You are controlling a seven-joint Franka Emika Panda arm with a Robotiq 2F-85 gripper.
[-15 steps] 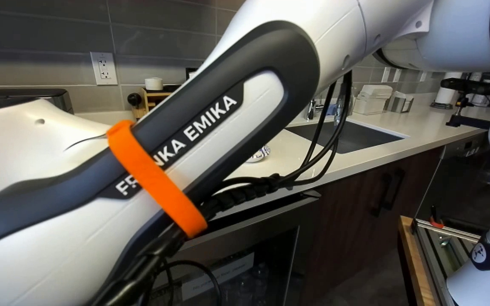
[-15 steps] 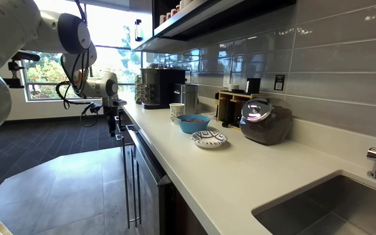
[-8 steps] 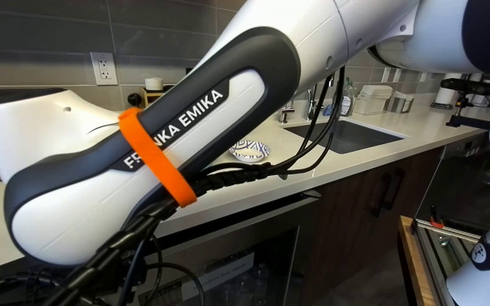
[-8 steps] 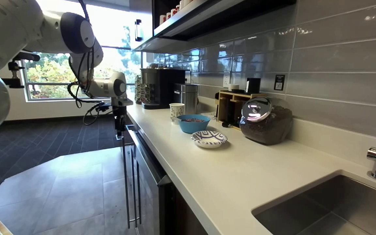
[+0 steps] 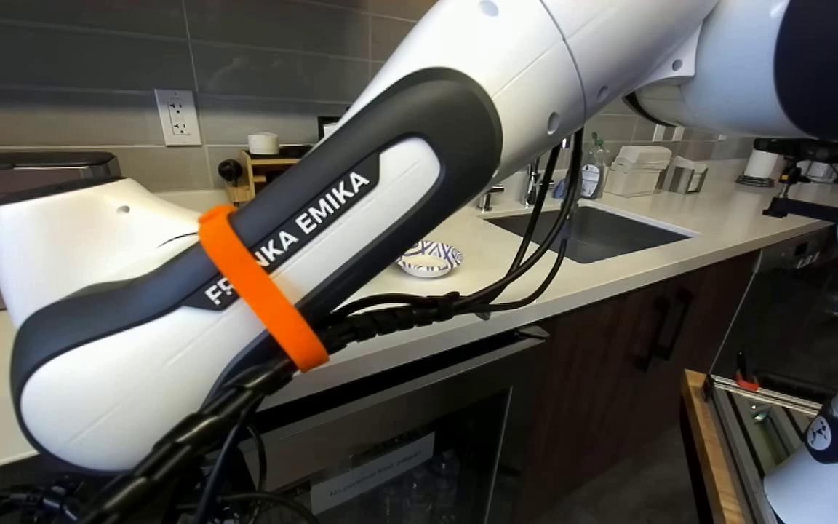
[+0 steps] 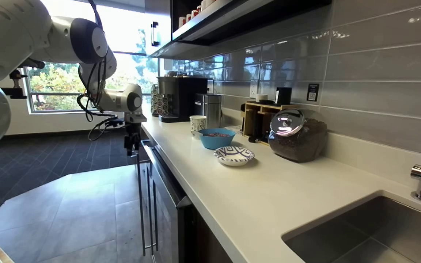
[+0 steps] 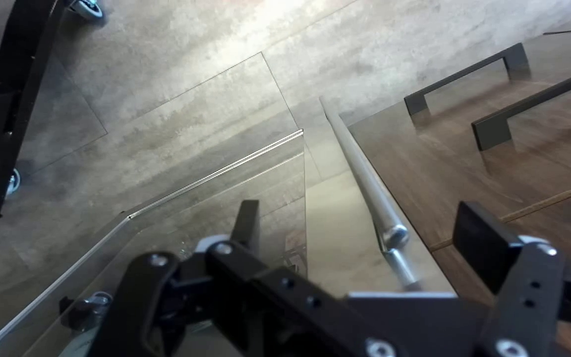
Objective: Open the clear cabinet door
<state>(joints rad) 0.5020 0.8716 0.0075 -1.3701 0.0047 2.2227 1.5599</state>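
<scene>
The clear cabinet door (image 7: 216, 198) is dark see-through glass in a silver frame, under the counter. It also shows in both exterior views (image 5: 455, 466) (image 6: 166, 219). Its long silver bar handle (image 7: 365, 171) lies ahead of my jaws in the wrist view and shows edge-on in an exterior view (image 6: 141, 208). The door looks shut. My gripper (image 7: 365, 225) is open and empty. One finger is over the glass, the other over the wood side, with the handle's near end between them. In an exterior view, my gripper (image 6: 133, 149) points down near the handle's top end.
Brown wood doors with black handles (image 7: 464, 74) adjoin the glass door. The white counter (image 6: 269, 197) edge is beside the arm. On it stand a patterned bowl (image 6: 234, 156), a blue bowl (image 6: 216, 138) and a coffee machine (image 6: 181, 96). A black wheeled stand (image 7: 13, 109) is on the floor.
The arm has swung toward the counter side of the handle and then dropped slightly. The gripper sits farther right in an exterior view than one second ago. The door has not moved.
</scene>
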